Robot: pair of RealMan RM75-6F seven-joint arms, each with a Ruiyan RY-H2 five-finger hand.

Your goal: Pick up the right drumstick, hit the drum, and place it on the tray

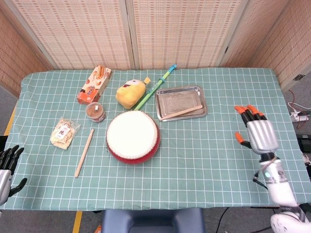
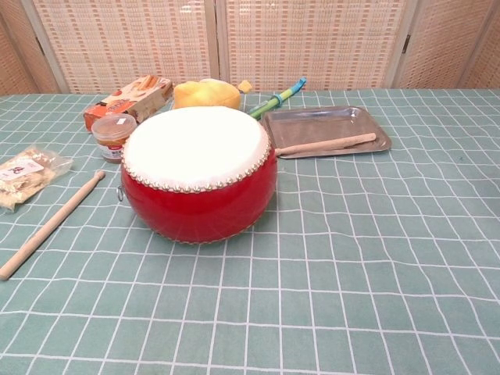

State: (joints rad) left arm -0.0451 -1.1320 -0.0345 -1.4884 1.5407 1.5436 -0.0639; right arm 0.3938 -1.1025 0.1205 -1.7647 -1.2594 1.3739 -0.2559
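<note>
The right drumstick (image 1: 182, 113) (image 2: 325, 144) lies in the metal tray (image 1: 167, 96) (image 2: 312, 125) along its near side, with nothing touching it. The red drum (image 1: 132, 136) (image 2: 197, 169) with its white skin stands left of the tray. My right hand (image 1: 256, 132) is at the table's right side, far from the tray, fingers spread and empty; the chest view does not show it. My left hand (image 1: 7, 165) hangs off the table's left front corner, fingers apart and empty.
A second drumstick (image 1: 84, 152) (image 2: 51, 224) lies left of the drum. Behind it are a snack bag (image 1: 64, 132), a small jar (image 1: 95, 112), a biscuit box (image 1: 94, 84), a yellow plush toy (image 1: 131, 93) and a green flute (image 1: 155, 86).
</note>
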